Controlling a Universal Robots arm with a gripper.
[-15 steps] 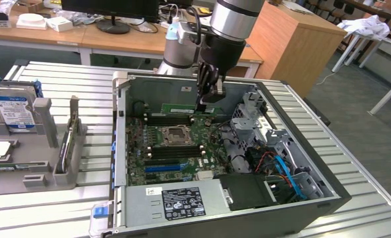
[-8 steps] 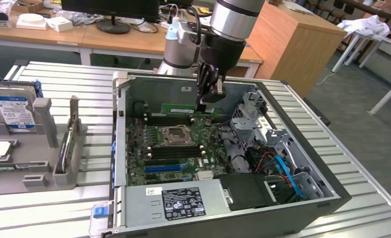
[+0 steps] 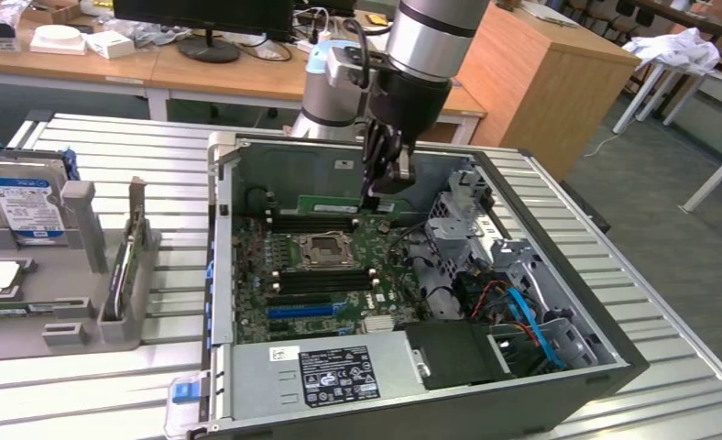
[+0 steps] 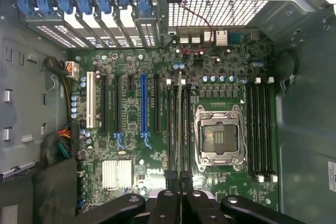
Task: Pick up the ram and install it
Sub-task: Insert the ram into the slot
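Observation:
The ram [image 3: 336, 203] is a thin green stick, held level inside the open computer case just above the motherboard [image 3: 290, 295]. My gripper [image 3: 382, 194] is shut on its end toward the exterior view's right. In the wrist view the ram [image 4: 180, 124] appears edge-on as a thin pale line running out from my gripper [image 4: 180, 179]. It lies over the black slots [image 4: 171, 129] beside the CPU socket [image 4: 220, 135]. Whether the ram touches a slot I cannot tell. A second bank of black slots [image 4: 260, 129] flanks the socket's other side.
The case walls [image 3: 223, 220] and a metal drive cage [image 3: 477, 225] close in around the arm. A power supply [image 3: 324, 371] fills the near end of the case. At the exterior view's left, a grey holder [image 3: 80, 275] carries a hard drive [image 3: 25, 206]. A long blue slot [image 4: 143, 103] lies among the expansion slots.

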